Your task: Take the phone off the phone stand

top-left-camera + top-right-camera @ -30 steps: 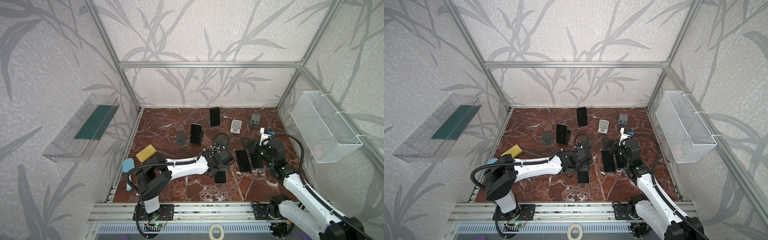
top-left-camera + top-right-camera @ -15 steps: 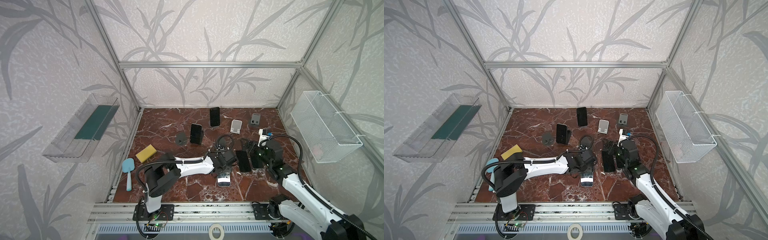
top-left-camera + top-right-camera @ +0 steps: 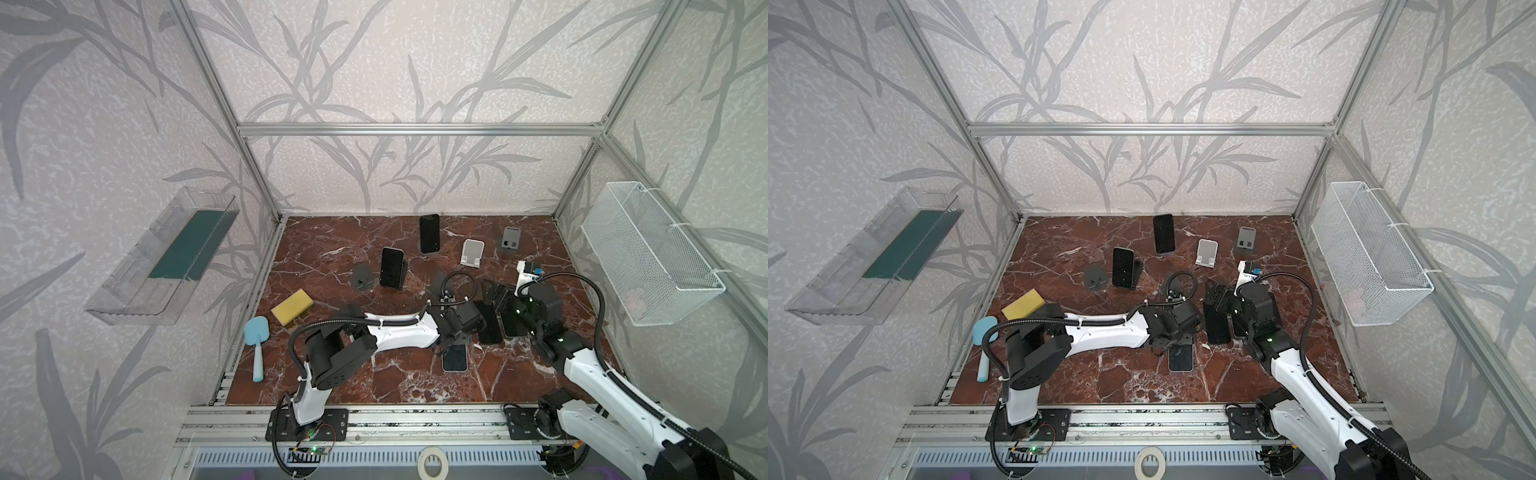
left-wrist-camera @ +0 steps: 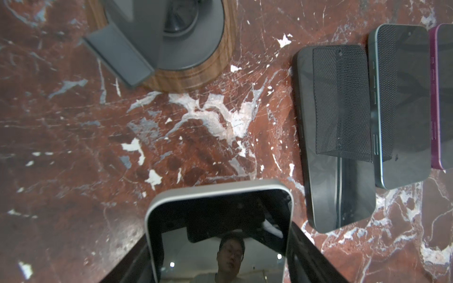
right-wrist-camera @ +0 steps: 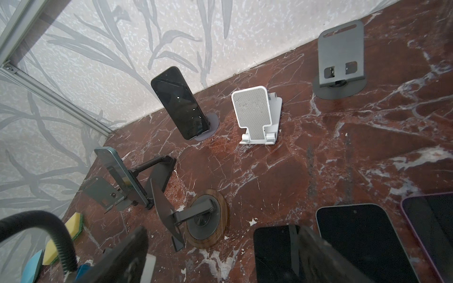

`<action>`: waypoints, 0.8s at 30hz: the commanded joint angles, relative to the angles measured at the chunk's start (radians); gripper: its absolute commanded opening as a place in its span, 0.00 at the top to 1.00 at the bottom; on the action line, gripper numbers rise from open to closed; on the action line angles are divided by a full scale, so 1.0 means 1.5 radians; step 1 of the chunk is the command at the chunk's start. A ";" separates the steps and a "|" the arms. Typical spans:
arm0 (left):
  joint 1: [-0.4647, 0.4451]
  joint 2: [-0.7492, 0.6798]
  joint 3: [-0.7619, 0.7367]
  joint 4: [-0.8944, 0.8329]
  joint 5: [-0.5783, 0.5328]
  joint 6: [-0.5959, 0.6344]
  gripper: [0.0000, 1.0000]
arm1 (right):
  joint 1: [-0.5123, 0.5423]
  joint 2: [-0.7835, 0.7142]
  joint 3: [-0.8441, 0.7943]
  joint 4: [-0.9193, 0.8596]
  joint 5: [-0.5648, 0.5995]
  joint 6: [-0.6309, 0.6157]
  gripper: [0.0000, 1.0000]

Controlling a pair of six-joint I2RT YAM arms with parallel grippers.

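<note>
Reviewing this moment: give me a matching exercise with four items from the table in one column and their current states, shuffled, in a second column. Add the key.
Things:
1. silver-rimmed phone
2. white stand
3. black phone by the back wall
4. purple-edged phone

States:
A. lying flat on the marble table
B. standing empty
C. clamped in the left gripper
D. propped on a grey stand

Pairs: 1-C, 2-B, 3-D, 4-A
</note>
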 commanded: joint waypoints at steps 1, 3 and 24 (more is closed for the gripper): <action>-0.002 0.019 0.029 0.011 -0.017 -0.016 0.51 | 0.002 -0.026 -0.009 -0.004 0.028 0.002 0.05; -0.003 0.030 0.042 0.006 -0.017 -0.016 0.51 | 0.002 -0.030 -0.011 -0.004 0.030 0.002 0.05; 0.006 0.089 0.095 0.007 -0.007 -0.048 0.48 | 0.002 -0.039 -0.015 0.001 0.026 0.004 0.05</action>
